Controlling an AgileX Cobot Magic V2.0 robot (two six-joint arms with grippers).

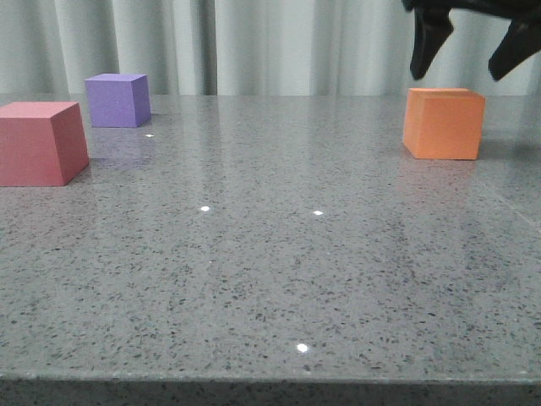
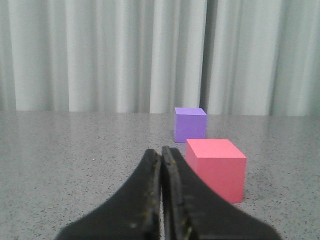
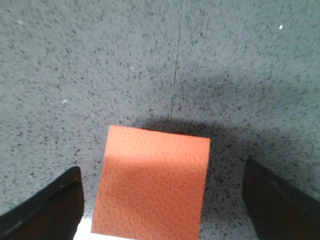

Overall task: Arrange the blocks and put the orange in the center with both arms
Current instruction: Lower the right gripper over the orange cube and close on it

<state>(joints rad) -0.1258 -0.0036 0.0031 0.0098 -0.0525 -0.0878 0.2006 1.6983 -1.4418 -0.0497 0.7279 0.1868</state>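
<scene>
The orange cube (image 1: 444,123) stands on the grey speckled table at the right. My right gripper (image 1: 473,63) hangs open just above it, fingers spread wider than the cube and clear of it; in the right wrist view the cube (image 3: 152,182) lies between the two fingertips of that gripper (image 3: 162,200). The red-pink cube (image 1: 40,142) stands at the far left, the purple cube (image 1: 117,100) behind it. In the left wrist view my left gripper (image 2: 161,155) is shut and empty, low over the table, with the red-pink cube (image 2: 216,168) just ahead beside it and the purple cube (image 2: 190,124) farther off.
A pale curtain (image 1: 254,42) hangs behind the table's far edge. A thin seam (image 3: 175,75) runs across the tabletop near the orange cube. The table's front edge (image 1: 270,381) is close to the camera.
</scene>
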